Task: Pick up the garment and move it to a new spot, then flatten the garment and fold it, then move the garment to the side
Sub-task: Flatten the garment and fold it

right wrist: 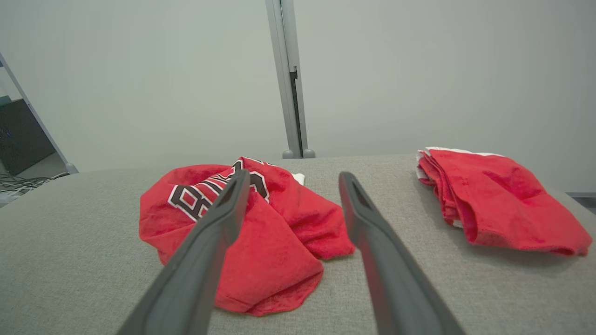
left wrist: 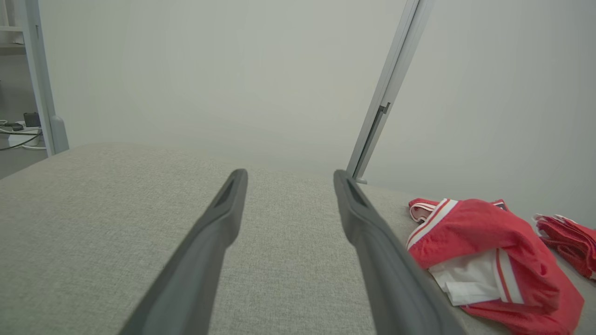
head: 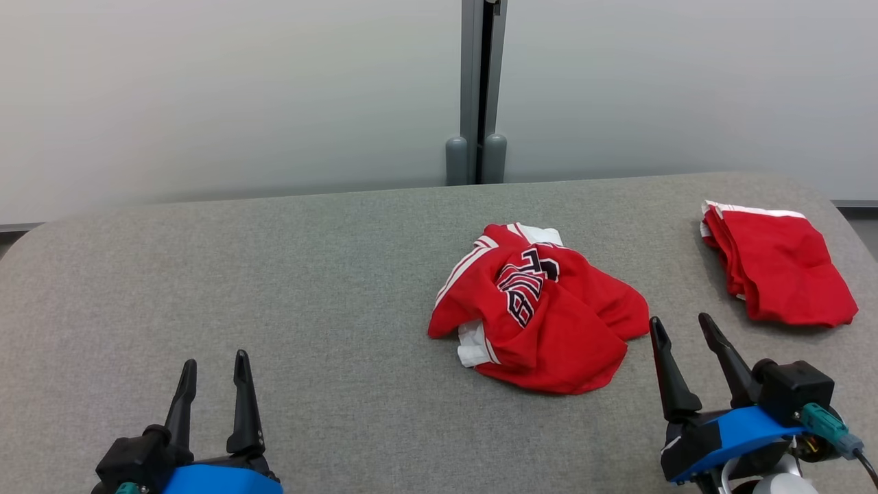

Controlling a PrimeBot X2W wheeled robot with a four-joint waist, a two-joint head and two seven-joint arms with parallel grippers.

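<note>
Garment [head: 542,309], red fabric, lies crumpled on grey woven table [head: 274,274]

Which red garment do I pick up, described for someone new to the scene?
On the grey table, look near the middle, just left of the right end effector. The crumpled red jersey lies there in a heap, showing white trim and dark lettering, unlike the neatly folded red garment at the far right.
</note>
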